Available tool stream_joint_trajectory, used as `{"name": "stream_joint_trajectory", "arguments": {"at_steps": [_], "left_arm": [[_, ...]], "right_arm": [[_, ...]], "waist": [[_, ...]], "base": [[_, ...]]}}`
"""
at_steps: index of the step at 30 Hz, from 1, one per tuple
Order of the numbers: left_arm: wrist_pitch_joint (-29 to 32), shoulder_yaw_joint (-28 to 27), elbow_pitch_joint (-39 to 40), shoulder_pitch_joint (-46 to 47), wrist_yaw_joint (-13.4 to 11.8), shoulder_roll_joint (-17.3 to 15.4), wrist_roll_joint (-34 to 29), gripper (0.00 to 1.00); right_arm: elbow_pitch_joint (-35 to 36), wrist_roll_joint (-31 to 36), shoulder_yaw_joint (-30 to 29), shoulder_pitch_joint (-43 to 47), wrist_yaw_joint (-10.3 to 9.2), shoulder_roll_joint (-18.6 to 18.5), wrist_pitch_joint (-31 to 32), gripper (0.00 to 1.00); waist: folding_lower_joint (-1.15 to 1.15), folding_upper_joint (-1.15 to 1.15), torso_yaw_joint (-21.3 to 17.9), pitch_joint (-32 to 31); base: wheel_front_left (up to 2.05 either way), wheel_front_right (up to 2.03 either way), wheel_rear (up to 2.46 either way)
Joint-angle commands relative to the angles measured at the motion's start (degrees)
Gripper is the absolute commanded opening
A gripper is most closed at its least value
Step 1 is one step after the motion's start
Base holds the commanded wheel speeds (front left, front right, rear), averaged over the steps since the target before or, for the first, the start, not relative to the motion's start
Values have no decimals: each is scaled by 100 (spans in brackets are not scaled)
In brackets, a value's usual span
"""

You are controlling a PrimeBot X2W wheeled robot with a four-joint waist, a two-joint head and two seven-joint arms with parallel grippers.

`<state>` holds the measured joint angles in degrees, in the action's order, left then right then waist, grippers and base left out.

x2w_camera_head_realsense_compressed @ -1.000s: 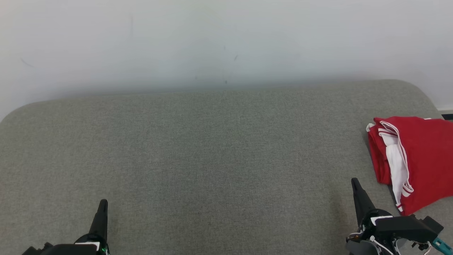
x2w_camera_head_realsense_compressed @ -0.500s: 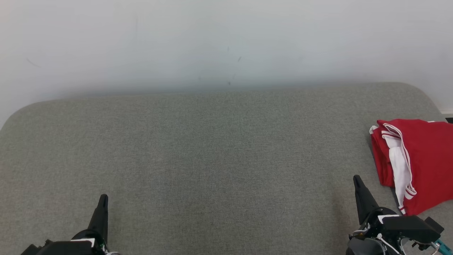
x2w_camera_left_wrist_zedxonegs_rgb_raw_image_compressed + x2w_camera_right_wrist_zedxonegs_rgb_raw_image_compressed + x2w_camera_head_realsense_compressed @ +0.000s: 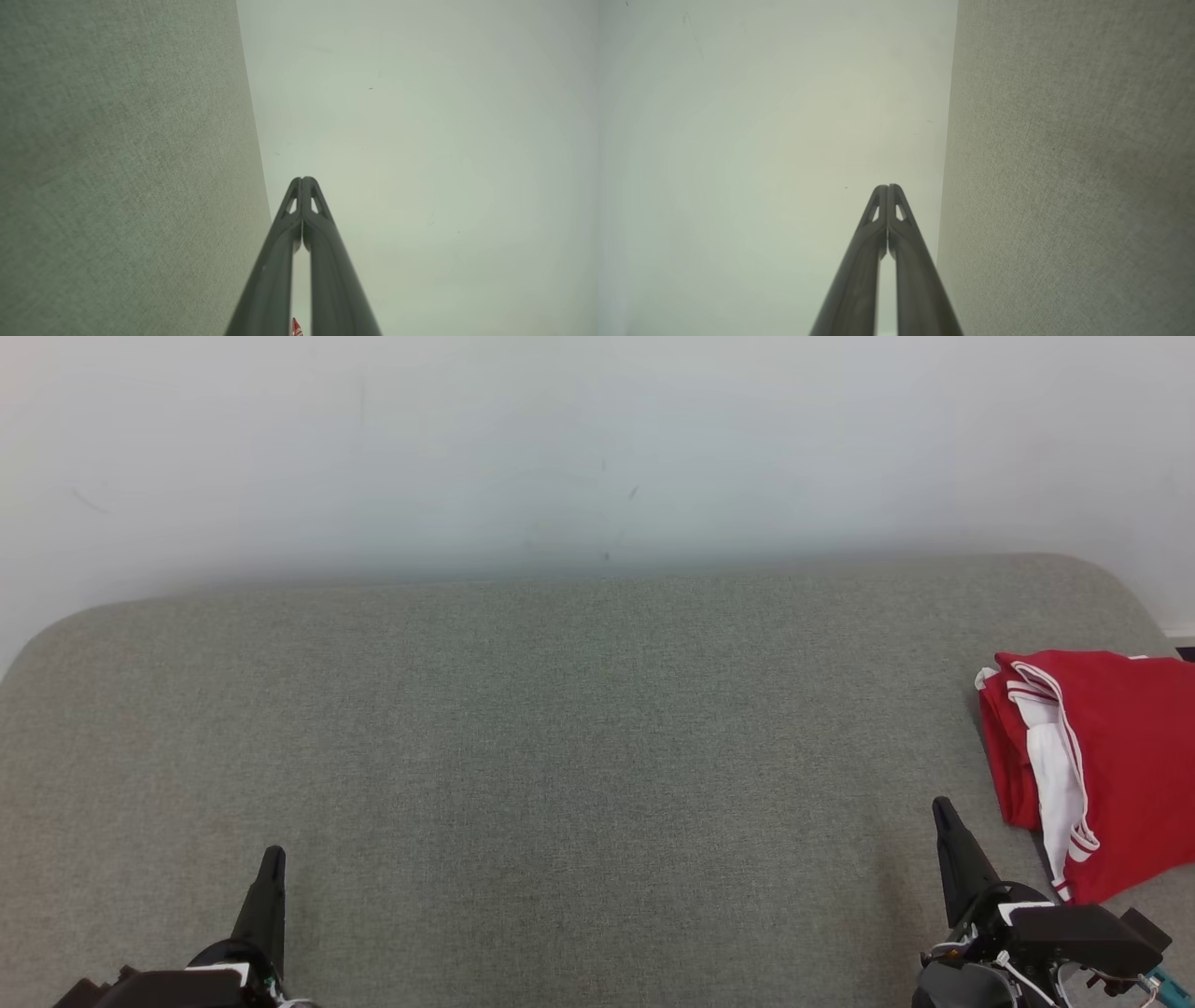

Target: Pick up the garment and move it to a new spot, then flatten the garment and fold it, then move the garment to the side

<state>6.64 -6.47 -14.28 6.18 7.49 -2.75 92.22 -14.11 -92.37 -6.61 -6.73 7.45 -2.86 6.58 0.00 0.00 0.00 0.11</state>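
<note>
Already the garment [image 3: 1111, 765], red with white trim, lies folded in layers at the pad's [image 3: 560, 728] right edge, running out of the head view, so I cannot tell whether part of it hangs over that edge. If it does, a nudge could drag it off the pad. The right gripper [image 3: 941, 805] sits near the pad's front edge, close beside the garment's trim but apart from it, clenched on nothing. A careless sweep of that arm could catch the loose trim and pull the layers open. Going in with the fingers clenched would only shove the cloth along the pad instead of lifting it. The left gripper [image 3: 273, 852], also clenched and empty, is toward the pad's front-left, well apart from the garment and no threat to it.

Compared with a second ago, the whole head view has slid slightly, which I read as the camera moving. The garment lies the same on the pad, and both grippers stay clenched, the left tip a touch higher.
</note>
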Motion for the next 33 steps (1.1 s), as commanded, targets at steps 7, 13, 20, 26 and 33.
{"name": "stream_joint_trajectory", "arguments": {"at_steps": [7,13,20,26,33], "left_arm": [[6,-21,19,49,7,-24,32,0],[5,-21,19,49,6,-24,32,0],[5,-21,19,49,6,-24,32,0],[5,-21,20,49,6,-24,33,0],[5,-20,20,49,6,-24,33,0]], "right_arm": [[13,-5,-3,69,6,-3,18,0],[13,-5,-3,69,6,-3,17,0],[13,-5,-3,69,6,-3,17,0],[13,-5,-3,69,6,-3,17,0],[13,-5,-3,69,6,-3,17,0]], "waist": [[0,0,0,0],[0,0,0,0],[0,0,0,0],[0,0,0,0],[0,0,0,0]], "base": [[0,0,0],[0,0,0],[0,0,0],[0,0,0],[0,0,0]]}}
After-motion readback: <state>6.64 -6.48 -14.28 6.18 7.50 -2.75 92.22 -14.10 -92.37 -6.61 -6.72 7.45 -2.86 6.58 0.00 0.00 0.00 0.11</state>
